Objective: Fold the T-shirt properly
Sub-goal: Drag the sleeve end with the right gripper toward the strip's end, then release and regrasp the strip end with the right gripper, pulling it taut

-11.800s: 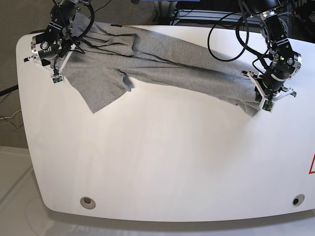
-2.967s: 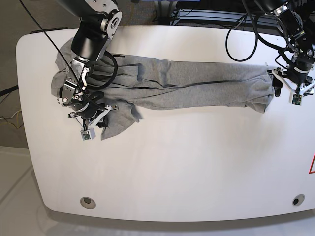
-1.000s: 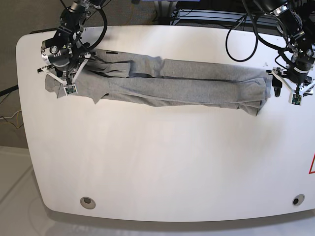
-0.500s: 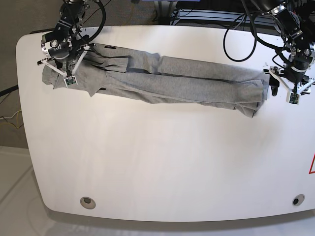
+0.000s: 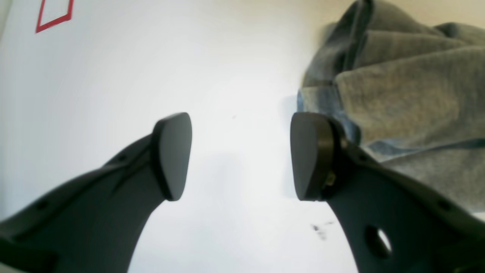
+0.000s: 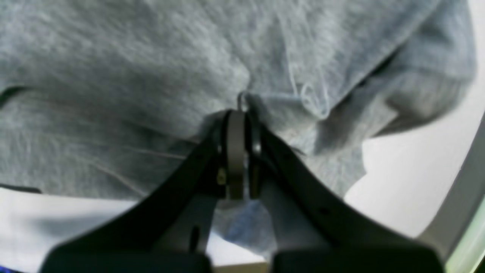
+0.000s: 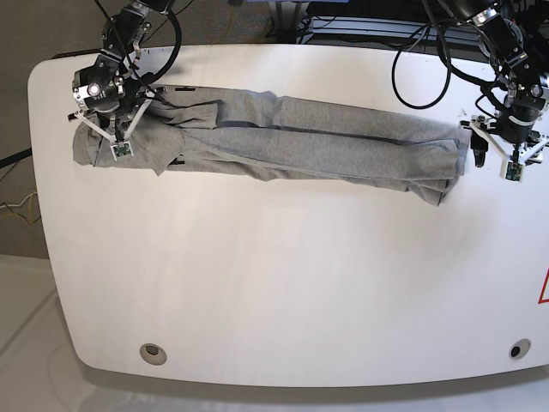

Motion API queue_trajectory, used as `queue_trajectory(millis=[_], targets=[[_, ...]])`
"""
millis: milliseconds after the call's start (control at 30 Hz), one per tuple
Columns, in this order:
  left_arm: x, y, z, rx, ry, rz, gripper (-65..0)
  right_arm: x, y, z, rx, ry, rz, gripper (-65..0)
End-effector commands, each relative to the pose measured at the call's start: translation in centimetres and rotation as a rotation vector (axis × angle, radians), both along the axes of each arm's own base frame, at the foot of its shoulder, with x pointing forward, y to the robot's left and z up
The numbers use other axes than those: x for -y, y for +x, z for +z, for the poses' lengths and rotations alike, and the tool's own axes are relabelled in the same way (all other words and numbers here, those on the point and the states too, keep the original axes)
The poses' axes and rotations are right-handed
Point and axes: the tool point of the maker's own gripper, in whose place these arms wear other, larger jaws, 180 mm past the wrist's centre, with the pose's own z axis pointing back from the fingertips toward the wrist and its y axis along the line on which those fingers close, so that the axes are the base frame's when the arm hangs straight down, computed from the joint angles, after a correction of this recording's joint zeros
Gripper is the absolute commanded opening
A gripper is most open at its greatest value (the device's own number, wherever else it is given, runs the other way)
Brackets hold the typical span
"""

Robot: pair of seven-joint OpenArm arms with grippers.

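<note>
The heather-grey T-shirt lies bunched into a long band across the far part of the white table. My right gripper is shut on a fold of the grey cloth; in the base view the right gripper sits at the band's left end. My left gripper stands open just off the shirt's right end, with only bare table between its pads. From the base view, the left gripper hovers beside that end. No lettering shows.
Two round holes sit near the table's front edge. A red marking is at the right edge, and a red outline shows in the left wrist view. Black cables hang behind the table.
The right gripper, now shut on the cloth, has moved slightly lower, the shirt's left end staying about where it was. The left gripper stays open at the right end.
</note>
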Motion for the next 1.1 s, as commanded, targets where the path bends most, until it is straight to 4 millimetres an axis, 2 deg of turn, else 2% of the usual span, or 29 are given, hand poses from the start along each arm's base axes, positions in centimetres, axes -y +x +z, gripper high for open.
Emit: queue_trajectory(millis=[0,267,333,500,633,800,1067], targets=[[-0.3,0.7,1.3,0.042,0.015,-0.009,-25.9,-0.6,-0.8,-1.0,-0.041,0.029,0.009,-65.0],[-0.3,0.7,1.3,0.043,0.014,-0.008,-25.9,0.0,0.3,-0.2,-0.011,0.011,0.014,-65.0],[-0.3,0.7,1.3,0.043,0.014,-0.008,-25.9,0.1,1.0,0.2,0.006,0.009,0.012,-63.4],[-0.3,0.7,1.3,0.043,0.014,-0.008,-25.9,0.3,2.0,0.9,0.036,0.000,0.012,-53.4],[-0.3,0.7,1.3,0.043,0.014,-0.008,-25.9,1.2,2.5,2.5,0.072,-0.040,0.017,-43.8],[-0.3,0.6,1.3,0.043,0.014,-0.006,-25.9,1.5,2.4,3.5,0.093,-0.065,0.019,-35.4],[-0.4,0.7,1.4,0.045,0.016,-0.005,-25.9,1.8,2.4,5.4,0.129,-0.107,0.021,-34.1]])
